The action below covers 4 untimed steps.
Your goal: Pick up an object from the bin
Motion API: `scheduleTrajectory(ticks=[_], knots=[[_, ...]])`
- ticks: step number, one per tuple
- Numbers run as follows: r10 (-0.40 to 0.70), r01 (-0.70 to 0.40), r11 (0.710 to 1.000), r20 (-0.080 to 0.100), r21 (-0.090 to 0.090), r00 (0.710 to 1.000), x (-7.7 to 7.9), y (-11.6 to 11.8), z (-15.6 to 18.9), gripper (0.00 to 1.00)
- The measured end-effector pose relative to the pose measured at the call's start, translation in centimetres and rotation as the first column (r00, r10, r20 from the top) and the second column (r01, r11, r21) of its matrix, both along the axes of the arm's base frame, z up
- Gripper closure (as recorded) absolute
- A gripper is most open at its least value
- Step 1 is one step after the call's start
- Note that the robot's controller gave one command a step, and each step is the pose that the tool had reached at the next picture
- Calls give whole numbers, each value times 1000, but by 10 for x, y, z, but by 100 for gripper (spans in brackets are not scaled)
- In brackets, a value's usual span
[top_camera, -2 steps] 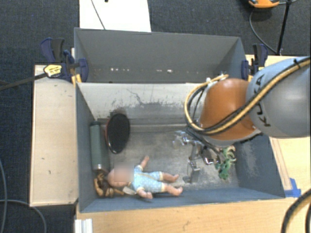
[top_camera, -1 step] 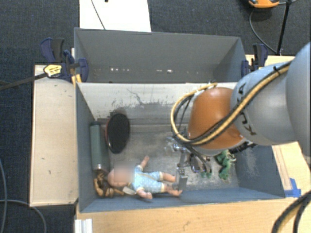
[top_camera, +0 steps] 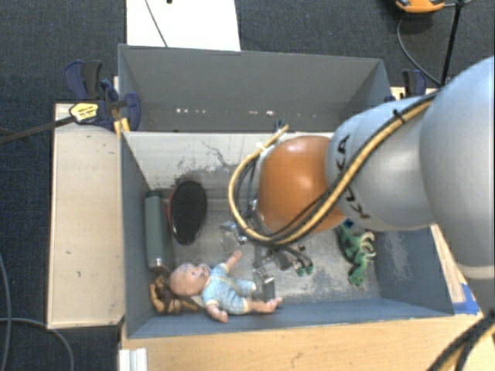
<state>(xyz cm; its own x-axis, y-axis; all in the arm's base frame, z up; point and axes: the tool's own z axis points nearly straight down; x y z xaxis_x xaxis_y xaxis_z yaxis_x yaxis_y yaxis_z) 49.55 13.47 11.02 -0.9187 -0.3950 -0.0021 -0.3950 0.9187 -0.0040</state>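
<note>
Baby doll (top_camera: 220, 291), pale blue suit, at the near wall of the bin (top_camera: 247, 91); hand (top_camera: 265, 279) just above its legs.
The doll lay lengthwise along that wall, head to the view's left, feet right, one arm raised. Hand's grip: could not be told. Also present: dark oval object (top_camera: 188, 209), grey-green cylinder (top_camera: 155, 230), green toy dinosaur (top_camera: 357, 257).

in the bin (top_camera: 247, 91) a doll (top_camera: 213, 288) lies along the near wall, towards the left. behind it a tube (top_camera: 155, 230) lies along the left wall, with an oval brush (top_camera: 188, 209) just right of it. the gripper (top_camera: 263, 275) is by the doll's legs, and a toy dinosaur (top_camera: 357, 255) lies to its right.
</note>
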Motion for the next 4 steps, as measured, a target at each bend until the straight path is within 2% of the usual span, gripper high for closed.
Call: scheduleTrajectory(ticks=[1, 2, 4], knots=[[-205, 205, 979, 4, 3, 979, -9, 9, -34, 0], [338, -338, 941, 7, -3, 941, -3, 74, -36, 100], [335, -335, 942, 7, -2, 942, -3, 73, -33, 100]])
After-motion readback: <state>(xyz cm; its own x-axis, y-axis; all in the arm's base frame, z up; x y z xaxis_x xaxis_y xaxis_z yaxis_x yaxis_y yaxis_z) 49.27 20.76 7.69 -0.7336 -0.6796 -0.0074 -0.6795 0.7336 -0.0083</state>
